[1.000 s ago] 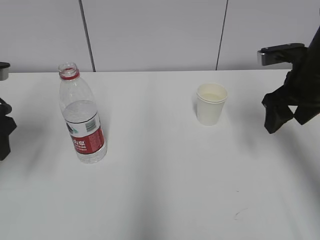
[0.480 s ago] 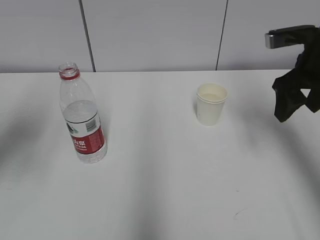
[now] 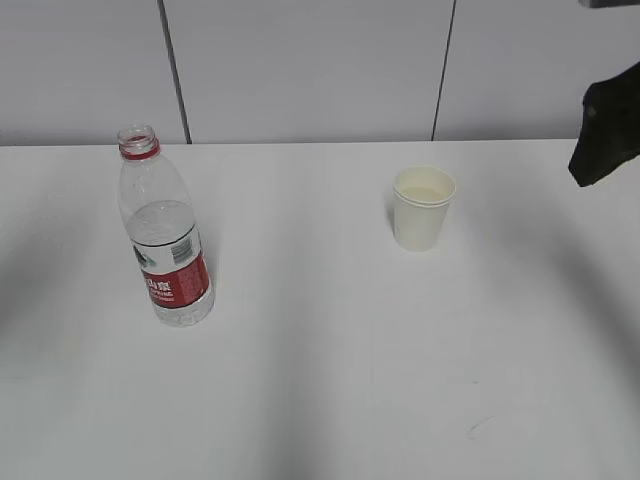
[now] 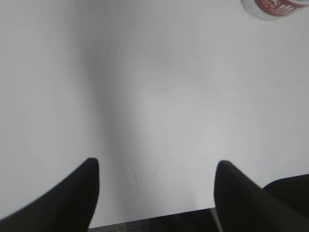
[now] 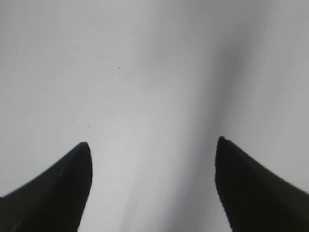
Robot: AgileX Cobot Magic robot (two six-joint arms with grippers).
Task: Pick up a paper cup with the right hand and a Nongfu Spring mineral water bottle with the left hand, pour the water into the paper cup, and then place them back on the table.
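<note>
Pincers: left (image 4: 154, 193), right (image 5: 152, 183) both spread (empty) | bottle (image 4: 273, 7) cropped

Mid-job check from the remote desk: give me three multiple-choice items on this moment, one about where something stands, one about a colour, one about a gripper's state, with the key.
1. Seen from the exterior view, where does the paper cup stand relative to the Nongfu Spring mineral water bottle?
A. to its right, apart from it
B. touching its left side
C. on top of it

2. What colour is the bottle's neck ring?
A. blue
B. red
C. green

3. How is the left hand now?
A. shut on the bottle
B. shut on the cup
C. open and holding nothing

Key: 1 A, bare table lies between the two. 2 B, a red band sits just under the open mouth. 3 C, the left wrist view shows its fingers spread with only table between them.
</note>
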